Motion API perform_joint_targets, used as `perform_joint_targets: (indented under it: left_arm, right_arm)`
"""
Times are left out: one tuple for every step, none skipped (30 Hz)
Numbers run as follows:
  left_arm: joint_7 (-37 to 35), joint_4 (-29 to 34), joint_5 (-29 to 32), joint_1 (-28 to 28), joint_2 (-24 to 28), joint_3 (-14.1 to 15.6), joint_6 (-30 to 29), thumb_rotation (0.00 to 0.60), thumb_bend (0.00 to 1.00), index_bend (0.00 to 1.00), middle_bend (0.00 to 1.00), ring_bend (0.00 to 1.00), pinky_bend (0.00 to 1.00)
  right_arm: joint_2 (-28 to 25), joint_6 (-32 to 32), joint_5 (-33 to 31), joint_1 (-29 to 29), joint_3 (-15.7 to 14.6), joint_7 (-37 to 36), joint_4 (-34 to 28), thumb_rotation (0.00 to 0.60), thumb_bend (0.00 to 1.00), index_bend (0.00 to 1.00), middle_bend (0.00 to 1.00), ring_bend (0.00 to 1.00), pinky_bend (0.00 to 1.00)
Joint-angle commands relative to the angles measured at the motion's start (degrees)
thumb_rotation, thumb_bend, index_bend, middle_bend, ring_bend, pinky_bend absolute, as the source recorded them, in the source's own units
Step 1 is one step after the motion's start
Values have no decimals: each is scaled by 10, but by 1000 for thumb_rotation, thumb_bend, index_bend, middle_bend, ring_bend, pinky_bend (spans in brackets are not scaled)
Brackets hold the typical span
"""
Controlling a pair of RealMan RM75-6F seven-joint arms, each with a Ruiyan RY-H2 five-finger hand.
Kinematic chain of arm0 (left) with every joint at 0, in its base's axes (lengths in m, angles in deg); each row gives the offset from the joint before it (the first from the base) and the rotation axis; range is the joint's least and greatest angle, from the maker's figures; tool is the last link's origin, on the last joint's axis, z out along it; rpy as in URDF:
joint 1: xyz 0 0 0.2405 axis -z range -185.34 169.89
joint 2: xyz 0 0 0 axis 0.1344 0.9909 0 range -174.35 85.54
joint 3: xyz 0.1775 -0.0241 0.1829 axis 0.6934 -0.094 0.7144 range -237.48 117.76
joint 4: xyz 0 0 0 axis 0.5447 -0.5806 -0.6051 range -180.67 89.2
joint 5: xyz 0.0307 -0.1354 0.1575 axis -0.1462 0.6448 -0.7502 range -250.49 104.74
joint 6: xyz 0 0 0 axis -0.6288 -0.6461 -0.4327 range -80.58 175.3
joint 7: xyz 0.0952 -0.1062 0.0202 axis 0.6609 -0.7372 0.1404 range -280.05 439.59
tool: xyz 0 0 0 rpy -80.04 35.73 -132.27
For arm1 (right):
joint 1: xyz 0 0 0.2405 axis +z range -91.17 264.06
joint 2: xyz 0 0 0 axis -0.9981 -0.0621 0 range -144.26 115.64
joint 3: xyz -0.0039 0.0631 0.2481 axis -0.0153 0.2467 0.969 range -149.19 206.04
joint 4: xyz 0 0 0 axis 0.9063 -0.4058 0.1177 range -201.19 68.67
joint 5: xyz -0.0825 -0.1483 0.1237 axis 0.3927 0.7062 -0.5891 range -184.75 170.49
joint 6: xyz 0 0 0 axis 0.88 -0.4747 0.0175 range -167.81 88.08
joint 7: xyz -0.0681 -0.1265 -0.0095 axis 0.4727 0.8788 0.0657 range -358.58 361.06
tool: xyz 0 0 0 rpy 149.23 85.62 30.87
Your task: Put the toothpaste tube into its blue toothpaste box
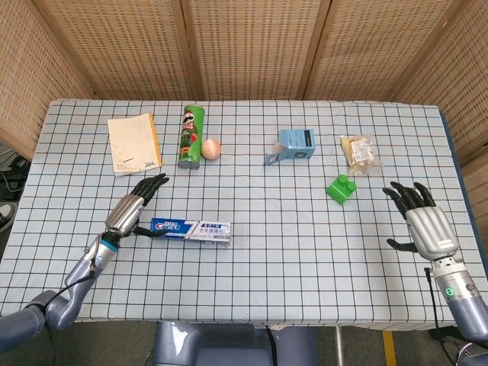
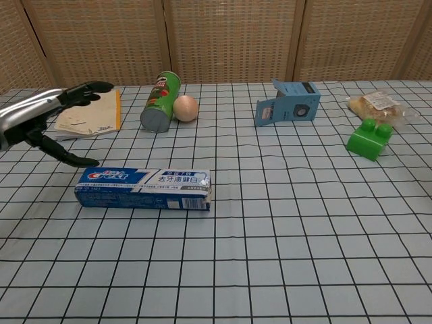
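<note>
The blue box (image 1: 191, 229) lies flat on the table (image 1: 274, 252), long side running 9 to 3 o'clock. My left hand (image 1: 130, 210) sits just off its 9 o'clock end, fingers spread, holding nothing. My right hand (image 1: 425, 226) hovers released, well apart at 3 o'clock, near the green block (image 1: 341, 187).

Open cloth around toothpaste box (image 1: 191, 229); can (image 1: 190, 136), egg (image 1: 211, 148) seemingly well apart.
</note>
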Motion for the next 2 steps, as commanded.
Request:
perform_joint_targets:
  left_arm:
    - [334, 219, 110, -129, 114, -16, -143, 600, 0, 0, 0, 0, 0]
    - [359, 243, 127, -146, 126, -14, -157, 600, 0, 0, 0, 0, 0]
  right_arm:
    - [30, 54, 29, -30, -5, 30, 24, 600, 0, 73, 17, 73, 2]
    - [34, 60, 32, -34, -7, 40, 30, 600, 0, 46, 3, 41, 0]
